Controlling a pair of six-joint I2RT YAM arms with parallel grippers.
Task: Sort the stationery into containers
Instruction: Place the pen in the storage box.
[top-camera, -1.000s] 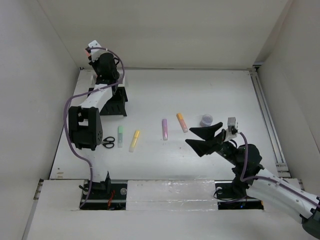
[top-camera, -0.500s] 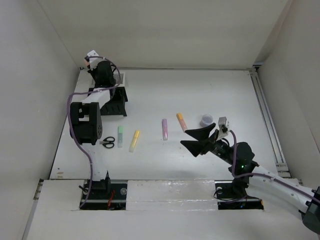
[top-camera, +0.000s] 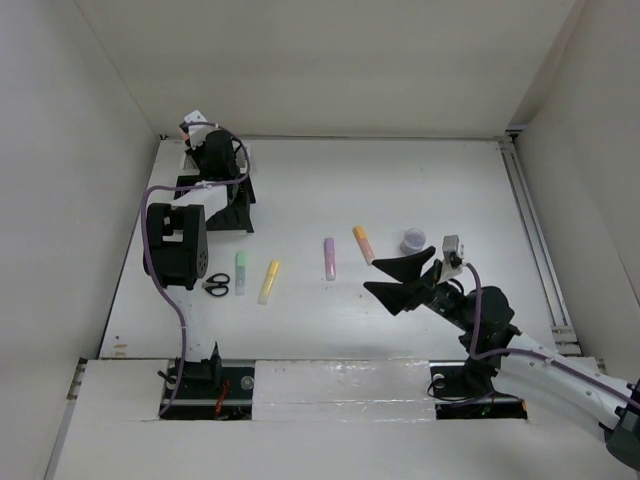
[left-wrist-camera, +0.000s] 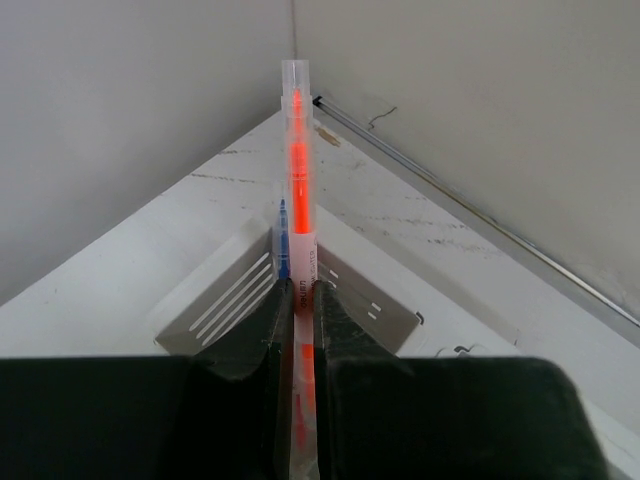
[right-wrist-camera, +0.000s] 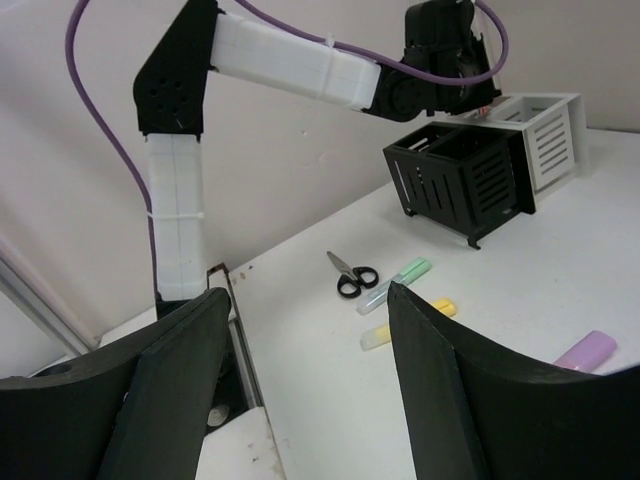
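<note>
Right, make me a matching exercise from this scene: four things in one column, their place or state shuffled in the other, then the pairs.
Things
1. orange pen
2. scissors
3. purple marker
4. right gripper

Place or state
A. open, nothing between the fingers
B. lying flat right beside the green marker, on its left in the top view
C. clamped in the shut left gripper
D. lying between the yellow marker and the orange marker

Pairs: 1-C, 2-B, 3-D, 4-A
</note>
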